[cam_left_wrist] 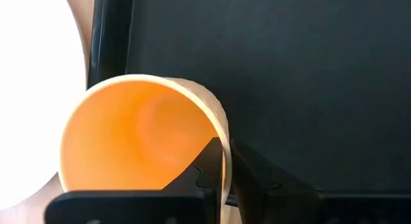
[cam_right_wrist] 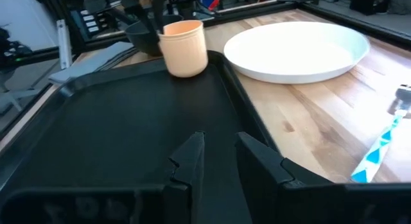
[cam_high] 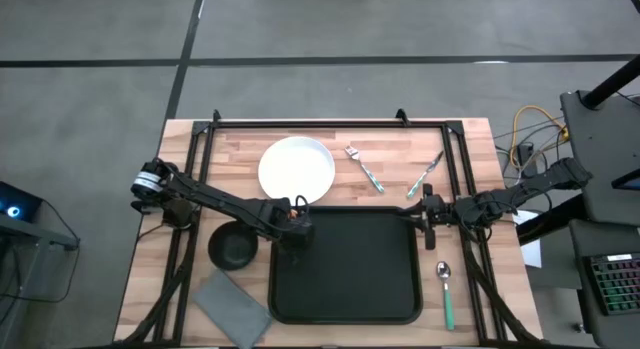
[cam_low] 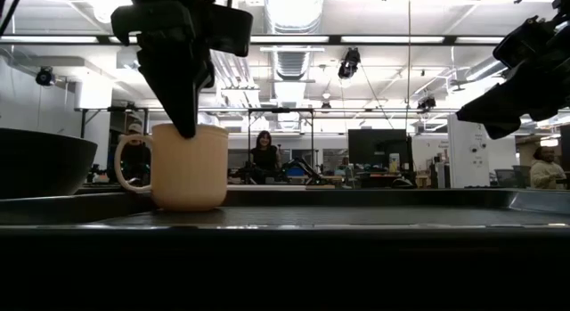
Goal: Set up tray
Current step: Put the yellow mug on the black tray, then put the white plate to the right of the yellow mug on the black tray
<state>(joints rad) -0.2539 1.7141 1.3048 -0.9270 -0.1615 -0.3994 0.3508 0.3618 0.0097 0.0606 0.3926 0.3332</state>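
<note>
A peach mug (cam_low: 187,167) stands upright in the far-left corner of the black tray (cam_high: 350,279), its handle (cam_low: 125,164) pointing away from the tray's middle. My left gripper (cam_high: 295,225) comes down on the mug's rim and is shut on it. My right gripper (cam_right_wrist: 219,153) hovers over the tray's far-right corner (cam_high: 412,221), its fingers a narrow gap apart and holding nothing. From the right wrist view the mug (cam_right_wrist: 185,47) shows across the tray. My left gripper pinches the mug's wall at the rim (cam_left_wrist: 225,144), one finger inside (cam_left_wrist: 204,165) the hollow and one outside (cam_left_wrist: 257,176). The fingers come from above, pointing down. The mug is upright with its base on the tray floor (cam_low: 356,217).
A white plate (cam_high: 297,170) lies beyond the tray's far-left corner. A black bowl (cam_high: 233,246) and a grey folded cloth (cam_high: 232,307) sit left of the tray. A fork and a knife (cam_high: 365,169) (cam_high: 424,176) lie beyond it, and a green-handled spoon (cam_high: 445,289) lies to its right.
</note>
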